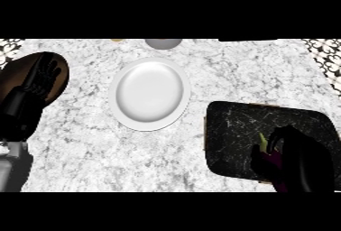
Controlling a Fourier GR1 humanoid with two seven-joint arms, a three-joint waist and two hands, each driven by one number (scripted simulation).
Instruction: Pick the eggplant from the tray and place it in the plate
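Observation:
A white plate (149, 93) lies on the marble counter, left of centre. At the right sits a dark speckled tray (233, 131) with rounded corners. My right hand (300, 158) is over the tray's near right part, its fingers curled round the eggplant (272, 159). Only a strip of purple skin and the yellow-green stem tip show beside the fingers; the hand hides most of it. My left hand (41, 76) rests at the far left with its fingers straight and pointing up, holding nothing.
A dark brown round board (60, 72) lies under the left hand at the counter's left edge. A grey rounded object (163, 43) and a small tan thing (117, 40) sit at the far edge. Patterned wall shows at both top corners.

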